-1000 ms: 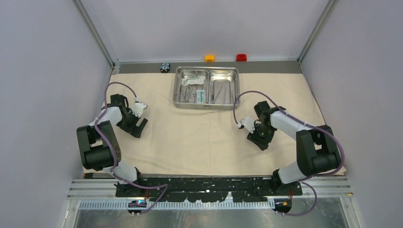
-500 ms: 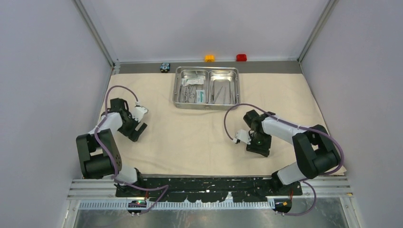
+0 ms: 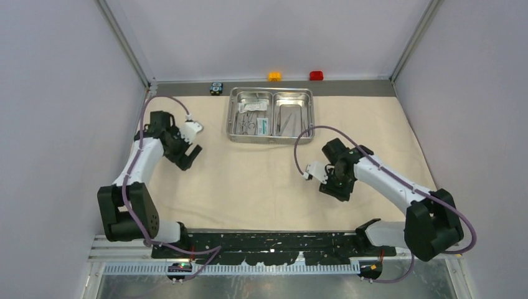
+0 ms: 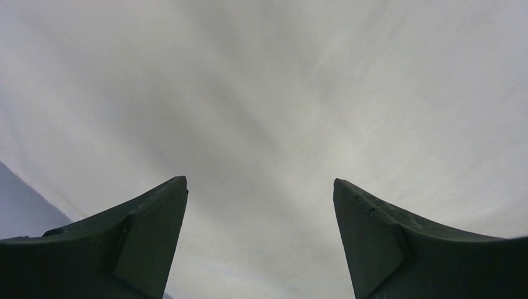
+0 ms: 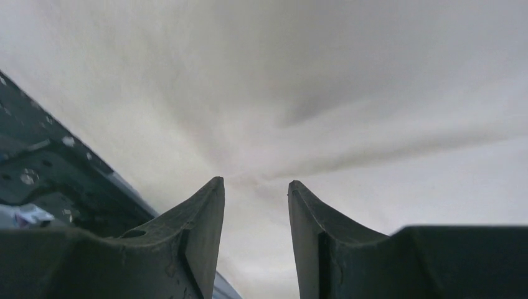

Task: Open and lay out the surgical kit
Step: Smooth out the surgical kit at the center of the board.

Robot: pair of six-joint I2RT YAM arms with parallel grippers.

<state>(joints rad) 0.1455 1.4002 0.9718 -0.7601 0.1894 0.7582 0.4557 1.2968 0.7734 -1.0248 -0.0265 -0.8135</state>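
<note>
Beige cloth wrap (image 3: pixel 261 180) is spread flat over most of the table, closed in by grey walls (image 3: pixel 62 93) on three sides. The steel tray (image 3: pixel 269 139) is set midway along the cloth's far edge, with instruments inside. The left gripper (image 3: pixel 190 156) is held wide apart over the left part. The right gripper (image 5: pixel 255 184) is narrowed to a slim gap over creased cloth. Plain cloth lies between them.

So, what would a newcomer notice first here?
The shiny steel tray of instruments sits at the far middle of the big beige cloth. Both arms reach over the cloth on either side: the left tool is wide open, and the right tool is narrower, over creases.
</note>
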